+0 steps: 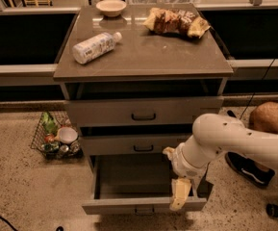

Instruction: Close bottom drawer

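The bottom drawer of the grey-brown cabinet stands pulled far out, showing its plain grey inside. Its small dark handle sits low on the narrow front panel. My white arm reaches in from the right. The gripper, cream-coloured, hangs down over the right part of the drawer's front edge, touching or just above the panel's top. The two drawers above are pushed in.
On the cabinet top lie a white bottle, a small bowl and snack bags. A wire basket with items stands on the floor at the left. A person's knee and shoe are at the right.
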You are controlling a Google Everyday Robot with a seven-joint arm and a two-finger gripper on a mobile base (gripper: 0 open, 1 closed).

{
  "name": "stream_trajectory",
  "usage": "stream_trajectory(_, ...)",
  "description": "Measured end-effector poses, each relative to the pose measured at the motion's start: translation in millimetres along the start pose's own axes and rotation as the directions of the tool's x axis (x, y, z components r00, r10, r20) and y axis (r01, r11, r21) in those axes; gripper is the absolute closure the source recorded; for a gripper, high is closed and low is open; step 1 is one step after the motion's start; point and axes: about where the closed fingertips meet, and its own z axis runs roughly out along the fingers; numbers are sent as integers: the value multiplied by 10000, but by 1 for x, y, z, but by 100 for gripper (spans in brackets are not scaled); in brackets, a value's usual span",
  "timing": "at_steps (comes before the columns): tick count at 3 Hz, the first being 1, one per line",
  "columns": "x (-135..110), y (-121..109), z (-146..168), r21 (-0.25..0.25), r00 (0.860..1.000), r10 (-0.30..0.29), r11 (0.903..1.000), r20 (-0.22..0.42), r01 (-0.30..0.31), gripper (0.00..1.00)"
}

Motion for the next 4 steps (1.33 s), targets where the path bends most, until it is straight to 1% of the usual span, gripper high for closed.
stream_trajectory(1,2,0,8,-77,10000,45,10000,89,-44,0)
stream_trajectory(2,19,2,36,-301,9999,103,9995,136,-99,0)
stream_trajectory(3,40,5,76,-583,9997,-27,9983,245,41,0)
stream_trajectory(4,52,16,113,-733,9986,-453,9962,286,473,0)
